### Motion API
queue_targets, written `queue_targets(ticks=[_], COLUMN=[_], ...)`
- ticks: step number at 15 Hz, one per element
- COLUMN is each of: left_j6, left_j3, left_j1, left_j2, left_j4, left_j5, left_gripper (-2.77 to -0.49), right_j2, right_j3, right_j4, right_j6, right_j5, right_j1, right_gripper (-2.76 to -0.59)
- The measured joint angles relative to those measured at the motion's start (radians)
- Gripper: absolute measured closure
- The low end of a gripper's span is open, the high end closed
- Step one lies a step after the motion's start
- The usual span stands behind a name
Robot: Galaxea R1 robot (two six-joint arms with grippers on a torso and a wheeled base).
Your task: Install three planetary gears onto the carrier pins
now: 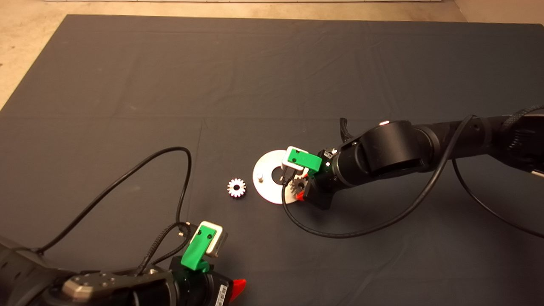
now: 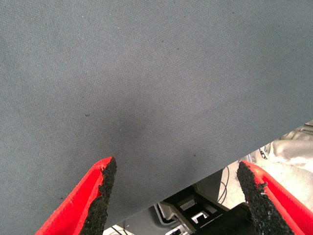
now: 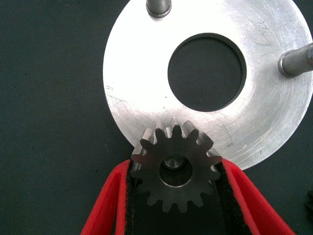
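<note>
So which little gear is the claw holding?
The gear pinched between the right claw's red fingers, over a pin at the disc's edge. The other gear lies alone on the mat.

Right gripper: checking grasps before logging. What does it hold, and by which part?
The right gripper holds a gear by its toothed rim, pads on opposite sides.

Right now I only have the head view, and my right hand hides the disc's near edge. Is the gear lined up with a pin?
Observer: In the right wrist view, the gear sits between the right hand's pads, and what looks like a pin end shows inside its bore.
Operator: The other pins?
Observer: Two pins stand bare on the disc.
Operator: My left hand?
Observer: The left hand is open, with nothing between its fingers.
</note>
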Motion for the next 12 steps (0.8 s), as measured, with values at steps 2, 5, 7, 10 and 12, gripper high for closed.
queue_targets(ticks=[2,5,7,10,12], left_j6=[-0.001,-0.005,-0.006,-0.006,-0.006], left_j3=[0.000,0.000,0.000,0.000,0.000], left_j1=[0.000,-0.002,-0.002,-0.002,-0.002], left_j2=[0.000,0.000,0.000,0.000,0.000], left_j4=[0.000,-0.001,-0.002,-0.002,-0.002], left_j5=[0.000,-0.001,0.000,0.000,0.000], left_gripper=[-1.75,-1.75,-1.75,-1.75,-1.75], right_j2=[0.000,0.025,0.033,0.032,0.032], right_j3=[-0.001,-0.033,-0.047,-0.049,-0.053], right_j4=[0.002,0.026,0.032,0.032,0.033], right_j6=[-0.006,-0.012,-0.017,-0.021,-0.021], right_j5=[0.000,-0.018,-0.025,-0.028,-0.034], right_j1=[0.000,0.001,-0.007,-0.007,-0.009], right_gripper=[-0.94,-0.94,-0.94,-0.95,-0.95])
